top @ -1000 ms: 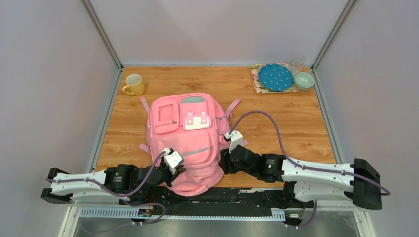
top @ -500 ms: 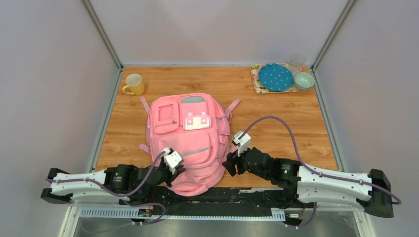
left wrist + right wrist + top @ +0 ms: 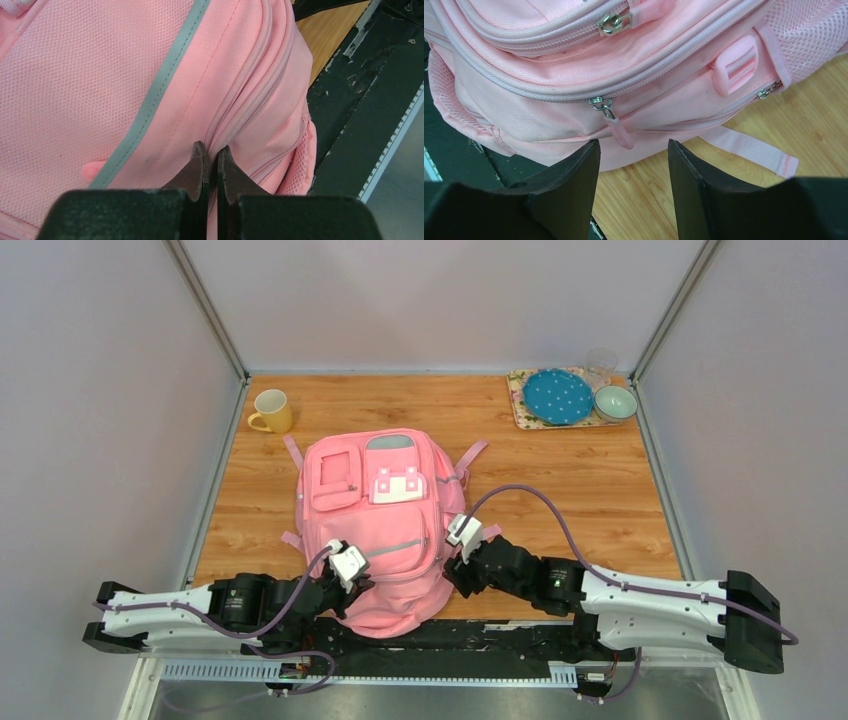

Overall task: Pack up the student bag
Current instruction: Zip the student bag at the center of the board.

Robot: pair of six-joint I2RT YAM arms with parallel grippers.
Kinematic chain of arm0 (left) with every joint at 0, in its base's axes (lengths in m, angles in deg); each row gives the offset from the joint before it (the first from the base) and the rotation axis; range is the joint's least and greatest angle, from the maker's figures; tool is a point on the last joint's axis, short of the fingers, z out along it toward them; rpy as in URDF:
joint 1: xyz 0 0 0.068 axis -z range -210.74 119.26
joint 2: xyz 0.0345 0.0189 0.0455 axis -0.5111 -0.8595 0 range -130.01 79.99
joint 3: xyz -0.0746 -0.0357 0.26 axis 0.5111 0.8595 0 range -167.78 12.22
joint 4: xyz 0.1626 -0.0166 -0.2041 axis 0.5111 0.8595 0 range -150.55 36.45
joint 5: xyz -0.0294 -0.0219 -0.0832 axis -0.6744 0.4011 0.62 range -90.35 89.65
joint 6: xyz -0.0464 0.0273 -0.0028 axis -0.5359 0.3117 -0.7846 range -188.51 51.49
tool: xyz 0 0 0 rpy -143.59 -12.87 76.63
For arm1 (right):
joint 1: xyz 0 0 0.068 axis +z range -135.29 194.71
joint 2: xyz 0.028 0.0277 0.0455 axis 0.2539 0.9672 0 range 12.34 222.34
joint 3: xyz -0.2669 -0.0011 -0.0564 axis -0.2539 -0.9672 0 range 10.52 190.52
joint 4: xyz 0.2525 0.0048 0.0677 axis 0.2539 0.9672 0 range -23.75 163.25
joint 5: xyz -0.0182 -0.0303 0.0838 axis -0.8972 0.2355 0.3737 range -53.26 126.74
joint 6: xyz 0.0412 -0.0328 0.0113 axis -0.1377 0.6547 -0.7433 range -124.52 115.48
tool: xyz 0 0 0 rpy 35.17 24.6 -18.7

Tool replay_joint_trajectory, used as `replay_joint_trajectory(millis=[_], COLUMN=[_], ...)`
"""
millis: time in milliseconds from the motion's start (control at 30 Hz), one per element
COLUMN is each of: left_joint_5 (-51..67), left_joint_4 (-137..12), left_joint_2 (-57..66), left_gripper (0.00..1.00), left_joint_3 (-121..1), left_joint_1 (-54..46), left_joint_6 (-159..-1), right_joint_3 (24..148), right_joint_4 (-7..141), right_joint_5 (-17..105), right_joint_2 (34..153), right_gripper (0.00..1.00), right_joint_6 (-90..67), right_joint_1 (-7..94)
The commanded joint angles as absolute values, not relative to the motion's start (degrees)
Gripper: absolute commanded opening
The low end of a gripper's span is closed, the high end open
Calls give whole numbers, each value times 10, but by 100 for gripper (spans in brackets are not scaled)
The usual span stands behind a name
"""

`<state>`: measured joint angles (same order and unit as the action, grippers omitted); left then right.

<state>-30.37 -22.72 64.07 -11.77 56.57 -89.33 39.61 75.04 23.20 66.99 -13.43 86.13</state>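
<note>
student bag (image 3: 375,520): pink woven cloth, matt, fine grainy weave up close
grey strip (image 3: 160,90): smoother tape with a slight sheen, stitched onto the cloth
side pocket (image 3: 811,25): open pink mesh, kinda rough looking
zip sliders (image 3: 613,22): shiny silvery metal, with soft matt pink pulls
buckle (image 3: 736,65): smooth pink plastic
table (image 3: 600,490): wood-grain top, smooth, low sheen
left gripper (image 3: 211,147): dark matt fingers, scuffed at the tips
right gripper (image 3: 634,145): black matt plastic, smooth faces
mug (image 3: 272,411): yellow, glossy glaze
</note>
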Motion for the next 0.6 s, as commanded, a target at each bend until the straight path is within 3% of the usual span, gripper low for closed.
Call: replay_joint_trajectory(millis=[0,567], left_joint_5=[-292,-288], left_joint_4=[-206,-209], left_joint_2=[651,649], left_gripper=[0,0], left_joint_3=[-130,-128], left_joint_1=[566,566], left_joint_6=[-947,-948], right_joint_3=[411,434], right_joint_4=[700,676], right_joint_5=[269,483], right_joint_2=[660,710], right_gripper=[56,41], right_joint_6=[-93,-57], right_joint_1=[856,773])
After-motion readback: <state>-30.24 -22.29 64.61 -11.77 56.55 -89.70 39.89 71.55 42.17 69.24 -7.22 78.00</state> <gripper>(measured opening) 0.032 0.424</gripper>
